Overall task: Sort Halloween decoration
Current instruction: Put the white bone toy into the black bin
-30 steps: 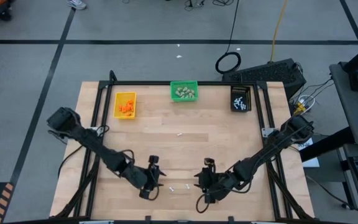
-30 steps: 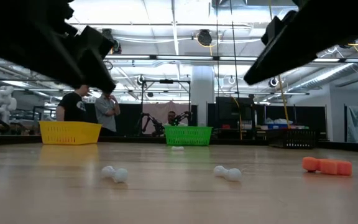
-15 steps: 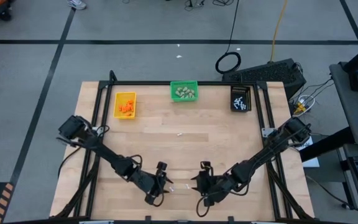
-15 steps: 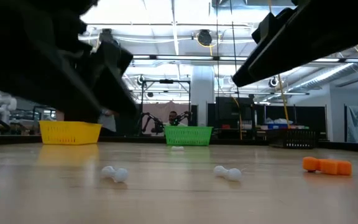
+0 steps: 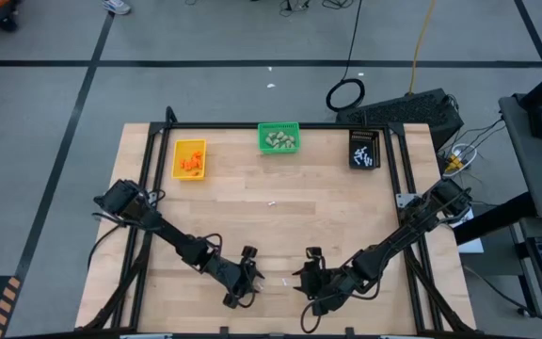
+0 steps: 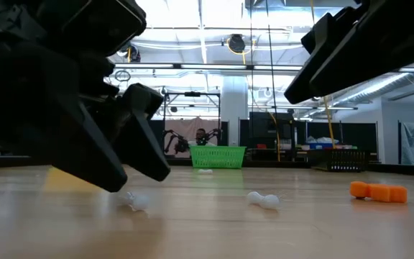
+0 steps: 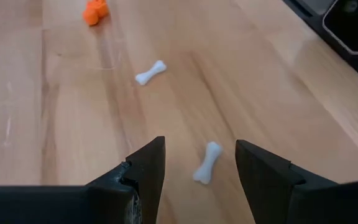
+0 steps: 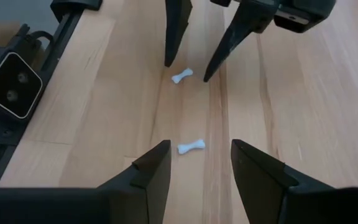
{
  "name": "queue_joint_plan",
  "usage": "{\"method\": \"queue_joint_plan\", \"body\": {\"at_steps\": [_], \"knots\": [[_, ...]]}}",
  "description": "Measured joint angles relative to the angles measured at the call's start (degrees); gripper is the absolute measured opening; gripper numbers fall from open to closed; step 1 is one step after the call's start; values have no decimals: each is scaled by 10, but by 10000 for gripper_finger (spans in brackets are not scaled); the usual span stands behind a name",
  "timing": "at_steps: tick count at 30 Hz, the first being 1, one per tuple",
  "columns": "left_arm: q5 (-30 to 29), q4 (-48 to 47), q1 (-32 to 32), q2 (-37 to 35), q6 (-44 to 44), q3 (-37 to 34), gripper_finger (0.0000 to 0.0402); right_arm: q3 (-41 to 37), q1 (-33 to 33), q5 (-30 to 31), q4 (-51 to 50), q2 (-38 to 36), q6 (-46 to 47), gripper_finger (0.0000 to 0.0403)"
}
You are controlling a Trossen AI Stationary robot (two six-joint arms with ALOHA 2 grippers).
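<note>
Two thin white sticks of the Halloween decoration lie flat on the wood near the table's front edge, between my two grippers. My left gripper (image 7: 199, 143) is open and low over the table. Its fingers stand on either side of one stick (image 7: 207, 163) without touching it. My right gripper (image 8: 200, 144) is open and a little higher, facing the left one, with the other stick (image 8: 191, 147) just ahead of its fingertips. An orange bit (image 6: 378, 192) lies beyond that stick. A third white stick (image 5: 272, 202) lies alone at mid-table.
Three small bins stand along the far edge. The yellow one (image 5: 190, 158) holds orange bits, the green one (image 5: 278, 138) beige lumps, the black one (image 5: 365, 149) white sticks. The two grippers (image 5: 248, 273) (image 5: 307, 273) face each other closely. People stand in the room behind the table.
My left gripper has come down and toward the table's near right, onto the nearer white stick, and now straddles it just above the wood. Its fingers have kept the same gap. The sticks have not moved.
</note>
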Motion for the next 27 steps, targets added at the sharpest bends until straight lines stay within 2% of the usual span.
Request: {"method": "queue_joint_plan", "body": {"at_steps": [7,13,21,27], "knots": [[10,-1,8,0,2,0,193,0,0,1,0,0,-2,155],[-10,-9,7,1,-8,0,193,0,0,1,0,0,-9,155],[3,-12,6,1,-13,0,193,0,-1,5,0,0,-23,155],[-31,-18,7,1,-8,0,193,0,-1,17,0,0,-32,155]]}}
